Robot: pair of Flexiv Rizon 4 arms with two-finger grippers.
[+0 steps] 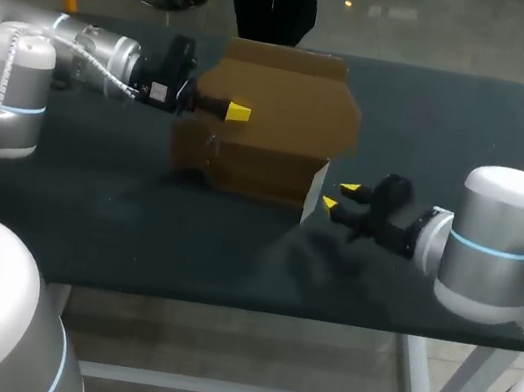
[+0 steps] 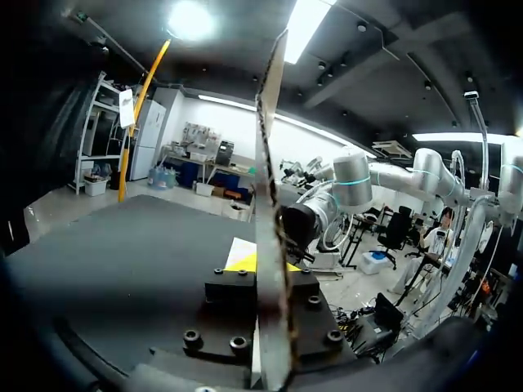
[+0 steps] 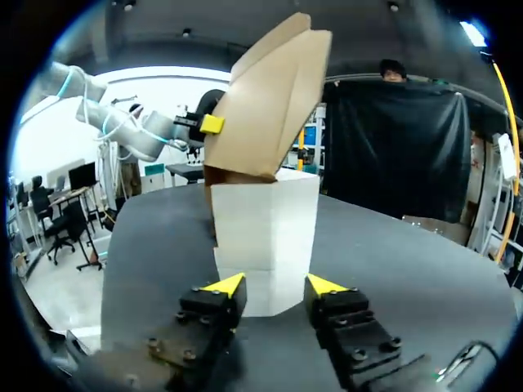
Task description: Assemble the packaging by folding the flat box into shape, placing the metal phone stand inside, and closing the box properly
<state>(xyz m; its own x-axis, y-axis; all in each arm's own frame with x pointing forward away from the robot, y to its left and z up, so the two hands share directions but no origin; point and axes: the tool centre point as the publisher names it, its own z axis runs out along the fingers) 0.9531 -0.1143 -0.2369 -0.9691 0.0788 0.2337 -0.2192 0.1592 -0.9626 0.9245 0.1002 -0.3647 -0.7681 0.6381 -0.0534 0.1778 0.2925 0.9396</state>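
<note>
Currently the box (image 1: pixel 259 155) stands half-formed on the surface (image 1: pixel 135 224), with its brown top flap (image 1: pixel 289 99) raised. The left pincer (image 1: pixel 239 112) is clamped on that flap: in its wrist view the cardboard's thin edge runs straight up between the 2 fingers, which press it from both sides. That hold likely serves to prop the flap and steady the box, so the opening is not covered. The right pincer (image 3: pixel 275 286) sits low at the box's other end with its fingers apart. The white end panel (image 3: pixel 265 229) is just ahead of them and reaches in between, apparently untouched. I judge it is placed there to fold or tuck that panel while the other arm braces. The stand is not visible in any view, so I cannot tell whether it is inside yet.
</note>
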